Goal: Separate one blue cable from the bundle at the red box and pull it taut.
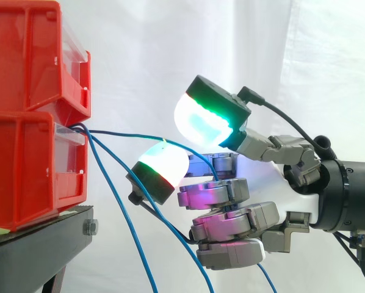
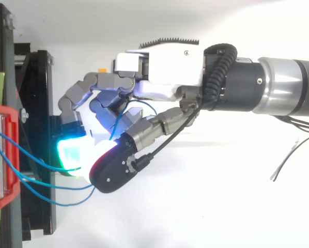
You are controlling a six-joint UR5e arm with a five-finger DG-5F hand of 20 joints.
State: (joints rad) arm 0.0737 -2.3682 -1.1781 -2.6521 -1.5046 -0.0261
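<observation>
Two red plastic bins (image 1: pixel 30 165) are stacked at the right end of the black metal stand (image 1: pixel 42 235). Thin blue cables (image 1: pixel 133 135) leave the lower bin's front, running right and down. The robot hand (image 1: pixel 301 195), right of the stand, has its fingers curled round one cable.

Side view looks level, close up; top view looks down; both share hand (image 1: pixel 302 196), blue cable (image 1: pixel 121 135), red bins (image 1: pixel 24 159).

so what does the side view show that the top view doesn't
From the side: two red bins stacked on the black stand, with blue cables drooping from the lower one. From above: the silver arm behind the wrist, and the cables fanning out sideways. Both: the robot hand curled round one blue cable.
</observation>
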